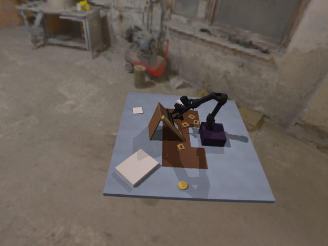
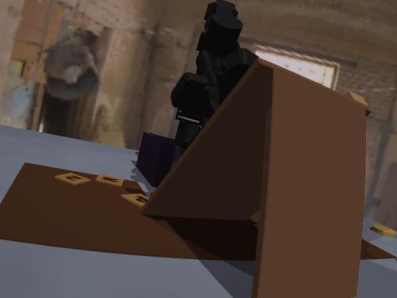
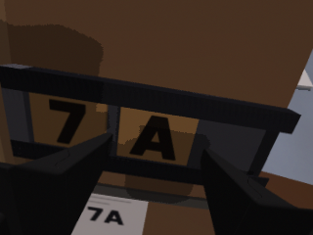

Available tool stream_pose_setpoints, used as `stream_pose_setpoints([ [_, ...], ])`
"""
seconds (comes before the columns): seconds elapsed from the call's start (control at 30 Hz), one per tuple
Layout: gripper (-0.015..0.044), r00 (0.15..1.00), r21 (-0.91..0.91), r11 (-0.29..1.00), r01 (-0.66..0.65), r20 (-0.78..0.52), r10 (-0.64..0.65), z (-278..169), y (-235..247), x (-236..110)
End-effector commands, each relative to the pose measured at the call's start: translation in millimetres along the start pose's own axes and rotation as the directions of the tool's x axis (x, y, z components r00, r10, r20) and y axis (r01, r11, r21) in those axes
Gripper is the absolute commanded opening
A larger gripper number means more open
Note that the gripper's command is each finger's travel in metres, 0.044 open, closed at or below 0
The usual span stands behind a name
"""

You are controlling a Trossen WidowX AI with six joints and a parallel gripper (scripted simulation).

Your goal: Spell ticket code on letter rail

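The dark letter rail [image 3: 196,105] runs across the sloped brown board [image 1: 155,121] [image 2: 304,160]. Two tan tiles sit in it, reading left to right: the 7 tile [image 3: 66,119] and the A tile [image 3: 156,132]. The white ticket [image 3: 110,215] below the rail reads 7A. My gripper [image 3: 157,147] [image 1: 173,115] is at the board's face, open, with one finger on each side of the A tile and a small gap at each finger. The rail's right part past the A tile is empty. In the exterior view the board hides the fingers.
Loose letter tiles [image 1: 191,116] [image 1: 196,122] [image 1: 185,124] [image 1: 181,146] [image 2: 72,178] [image 2: 110,180] lie on the brown mat [image 1: 185,159]. A white box [image 1: 136,166], a yellow disc [image 1: 182,185] [image 2: 383,230] and a white card [image 1: 137,110] lie on the grey counter [image 1: 232,180]. The arm's base [image 1: 212,134] stands to the right.
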State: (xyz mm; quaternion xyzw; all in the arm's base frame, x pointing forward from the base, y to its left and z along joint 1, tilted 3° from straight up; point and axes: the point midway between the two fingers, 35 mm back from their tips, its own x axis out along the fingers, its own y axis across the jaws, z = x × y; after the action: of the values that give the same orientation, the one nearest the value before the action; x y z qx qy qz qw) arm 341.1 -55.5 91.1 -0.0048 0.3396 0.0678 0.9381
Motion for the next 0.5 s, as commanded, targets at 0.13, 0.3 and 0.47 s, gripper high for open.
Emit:
stream_pose_setpoints([
  [0.13,0.0295,1.0,-0.007,1.0,-0.003,0.004,0.003,-0.9,-0.7,-5.4],
  [0.3,0.0295,1.0,-0.007,1.0,-0.003,0.004,0.003,-1.9,-1.4,-8.0],
  [0.47,0.0295,1.0,-0.007,1.0,-0.003,0.004,0.003,-2.6,-2.0,-10.6],
])
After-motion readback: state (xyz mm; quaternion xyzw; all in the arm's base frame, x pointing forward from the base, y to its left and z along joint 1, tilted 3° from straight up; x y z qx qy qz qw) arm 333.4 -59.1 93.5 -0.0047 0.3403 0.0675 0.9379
